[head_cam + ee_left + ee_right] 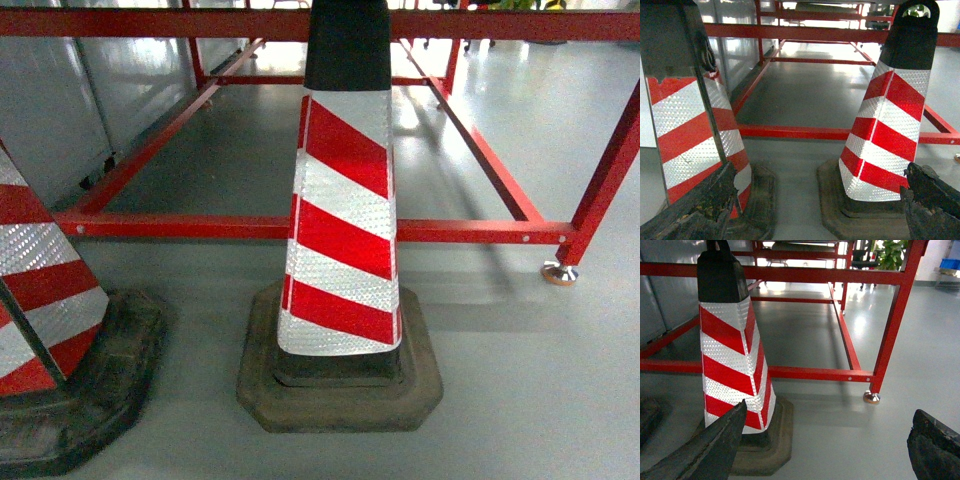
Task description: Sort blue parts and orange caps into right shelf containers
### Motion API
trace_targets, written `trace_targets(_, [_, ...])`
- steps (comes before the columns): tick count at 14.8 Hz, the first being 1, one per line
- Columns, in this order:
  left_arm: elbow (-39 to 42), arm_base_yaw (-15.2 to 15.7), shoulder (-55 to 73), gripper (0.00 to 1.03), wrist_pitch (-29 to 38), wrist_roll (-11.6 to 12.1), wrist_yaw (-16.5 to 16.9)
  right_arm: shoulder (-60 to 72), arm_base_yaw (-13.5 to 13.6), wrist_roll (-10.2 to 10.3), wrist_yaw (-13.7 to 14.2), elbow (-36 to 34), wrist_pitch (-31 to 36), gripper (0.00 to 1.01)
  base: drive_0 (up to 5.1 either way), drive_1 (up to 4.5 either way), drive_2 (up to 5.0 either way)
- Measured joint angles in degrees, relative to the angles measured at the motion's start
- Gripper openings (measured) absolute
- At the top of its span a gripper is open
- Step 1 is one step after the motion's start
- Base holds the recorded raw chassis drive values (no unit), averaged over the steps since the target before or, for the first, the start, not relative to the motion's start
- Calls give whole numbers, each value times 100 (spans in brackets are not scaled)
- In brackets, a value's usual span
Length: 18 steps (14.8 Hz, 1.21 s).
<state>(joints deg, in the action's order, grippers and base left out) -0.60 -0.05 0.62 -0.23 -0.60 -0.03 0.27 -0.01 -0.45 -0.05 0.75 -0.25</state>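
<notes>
Both pincers (810, 210) (830, 450) wide, empty, near striped cone (342, 220); no legible writing.

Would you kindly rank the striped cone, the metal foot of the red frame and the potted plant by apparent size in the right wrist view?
1. Striped cone: largest by far, though it is nearest the camera.
2. Potted plant: small, far off and cut by the frame edge, so unsure.
3. Metal foot: smallest.
</notes>
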Motion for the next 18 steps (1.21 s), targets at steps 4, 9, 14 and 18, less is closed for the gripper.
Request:
trace_targets(4, [0, 0, 0, 98, 0, 0, 0, 0, 0, 0, 0, 0, 2, 98, 0, 0, 0])
trace_targets(9, [0, 0, 0, 98, 0, 0, 0, 0, 0, 0, 0, 0, 2, 98, 0, 0, 0])
trace_targets(14, [0, 0, 0, 98, 0, 0, 0, 0, 0, 0, 0, 0, 2, 98, 0, 0, 0])
trace_targets(18, [0, 0, 0, 98, 0, 0, 0, 0, 0, 0, 2, 0, 0, 98, 0, 0, 0])
